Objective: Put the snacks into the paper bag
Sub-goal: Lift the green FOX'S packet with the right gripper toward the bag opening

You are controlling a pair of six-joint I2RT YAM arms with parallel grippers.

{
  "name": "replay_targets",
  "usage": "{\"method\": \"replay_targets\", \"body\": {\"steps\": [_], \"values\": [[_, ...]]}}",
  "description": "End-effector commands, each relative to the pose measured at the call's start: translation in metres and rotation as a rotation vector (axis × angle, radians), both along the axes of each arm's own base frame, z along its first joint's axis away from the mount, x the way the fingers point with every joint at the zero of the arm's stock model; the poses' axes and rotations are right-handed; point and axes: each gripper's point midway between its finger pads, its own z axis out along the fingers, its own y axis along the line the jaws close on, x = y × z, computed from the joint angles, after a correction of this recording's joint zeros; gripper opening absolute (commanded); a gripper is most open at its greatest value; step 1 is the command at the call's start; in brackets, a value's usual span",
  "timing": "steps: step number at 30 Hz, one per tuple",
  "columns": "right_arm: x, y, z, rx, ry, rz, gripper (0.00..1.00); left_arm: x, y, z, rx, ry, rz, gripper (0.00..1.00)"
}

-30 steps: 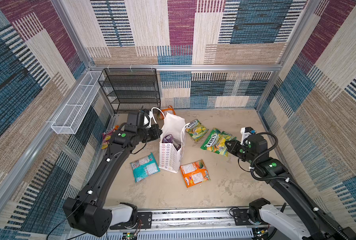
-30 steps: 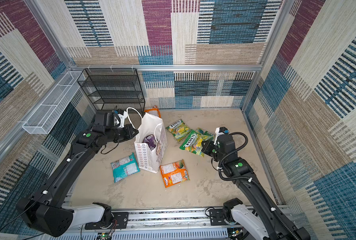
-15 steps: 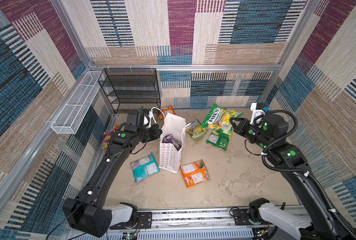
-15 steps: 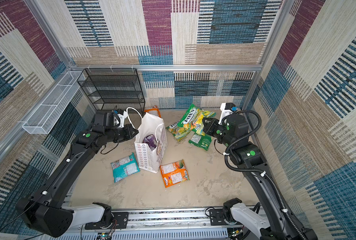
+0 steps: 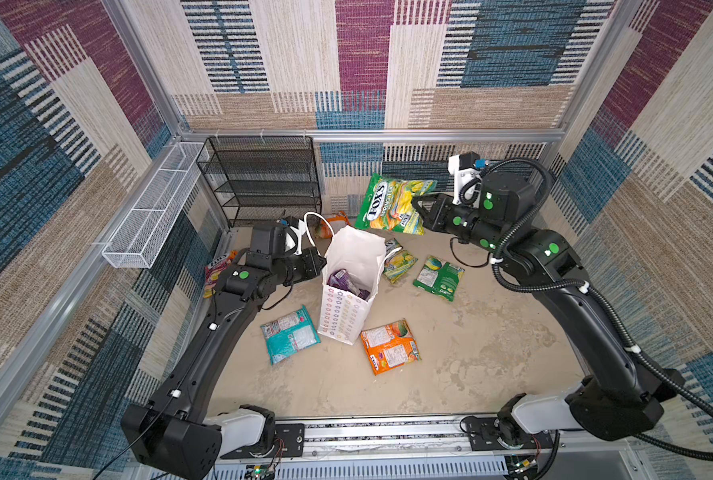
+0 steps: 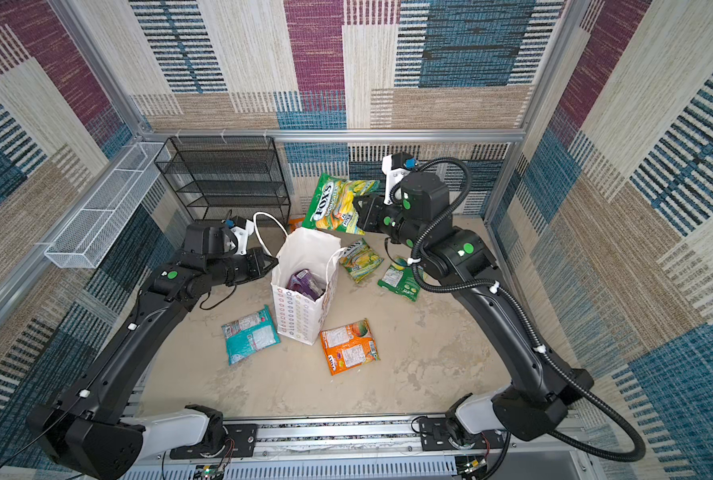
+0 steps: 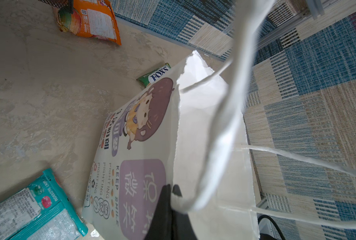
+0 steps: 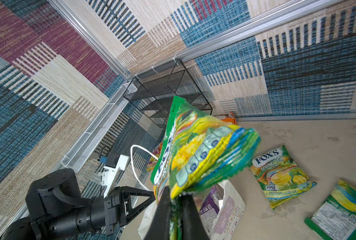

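Holding a green FOX'S Spring Tea pouch (image 5: 388,203) aloft, pinched in the right gripper (image 5: 419,208), just behind the upright paper bag (image 5: 346,316); clamping the bag's rim with the left gripper (image 5: 320,264). Next, likely: centring over the open mouth, then letting go.

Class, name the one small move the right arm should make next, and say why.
Probably carry the green FOX'S pouch toward the paper bag's open mouth. The right gripper is shut on it, raised just beyond the bag, while the left gripper pinches the bag's rim.
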Motion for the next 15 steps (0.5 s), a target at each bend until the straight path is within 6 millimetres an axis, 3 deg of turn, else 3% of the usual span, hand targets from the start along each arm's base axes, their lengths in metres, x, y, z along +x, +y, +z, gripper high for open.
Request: {"method": "replay_targets", "body": {"steps": [1, 7, 15], "values": [[0.004, 0.008, -0.011, -0.093, 0.013, -0.022, 0.00, 0.003, -0.005, 0.010, -0.036, -0.036, -0.013, 0.00], [0.002, 0.029, -0.042, -0.200, 0.085, 0.005, 0.00, 0.003, -0.005, 0.011, -0.036, -0.038, -0.012, 0.00], [-0.006, 0.043, -0.082, -0.276, 0.159, 0.035, 0.00, 0.003, -0.005, 0.010, -0.034, -0.035, -0.009, 0.00]]}}
